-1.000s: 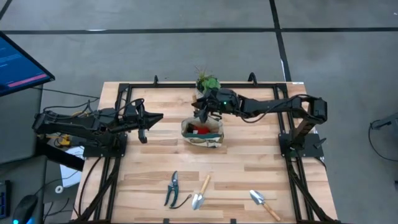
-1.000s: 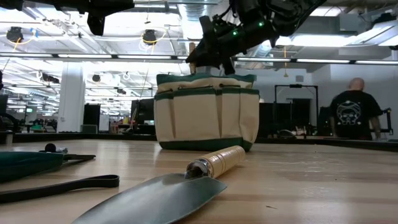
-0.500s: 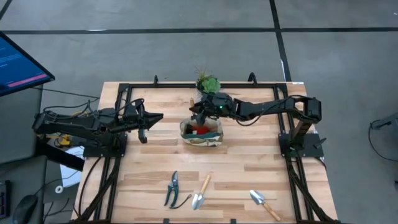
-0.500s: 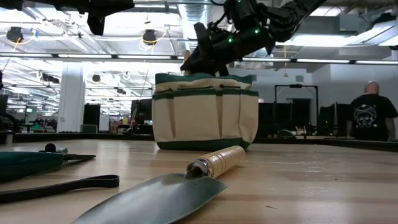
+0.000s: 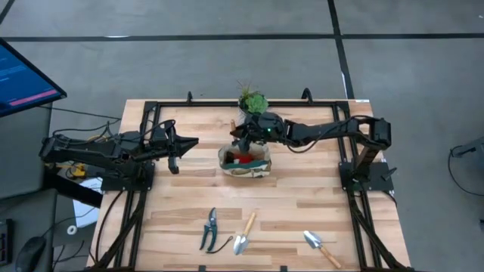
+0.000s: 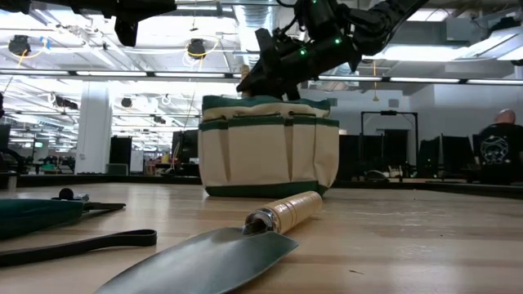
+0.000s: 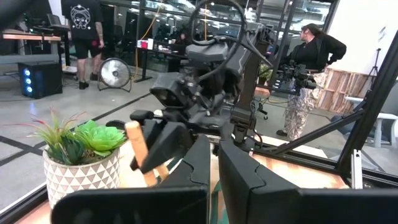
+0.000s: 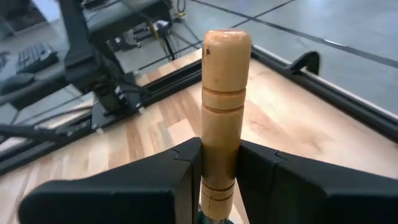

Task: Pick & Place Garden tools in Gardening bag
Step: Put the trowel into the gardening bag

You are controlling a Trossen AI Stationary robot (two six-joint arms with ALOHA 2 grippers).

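The beige gardening bag (image 5: 246, 161) with green trim stands at mid-table, also in the low view (image 6: 270, 147), with a red item (image 5: 242, 157) inside. My right gripper (image 5: 243, 140) hovers over the bag's far left rim, shut on a wooden-handled garden tool (image 8: 225, 93); its metal end is hidden. Pruning shears (image 5: 209, 229) and two trowels (image 5: 243, 235) (image 5: 321, 248) lie flat near the front edge. My left gripper (image 5: 190, 142) waits shut, left of the bag. My right gripper pinches the tool's wooden handle (image 8: 219, 163) between its two fingers (image 8: 183, 171), low on the handle, with the rounded free end (image 8: 227, 40) sticking up past them. The fingers come from the table's right, slanting slightly down, across the handle. The tool (image 7: 142, 155) stands tilted above the bag.
A potted green plant (image 5: 252, 102) in a white pot stands just beyond the bag at the far edge, close to my right arm. The black frame rail (image 5: 227, 104) runs around the table. Bare wood lies between the bag and the tools at the front.
My right gripper has sunk a little toward the bag and shifted slightly toward the table's left with the tool. Its grip is unchanged.
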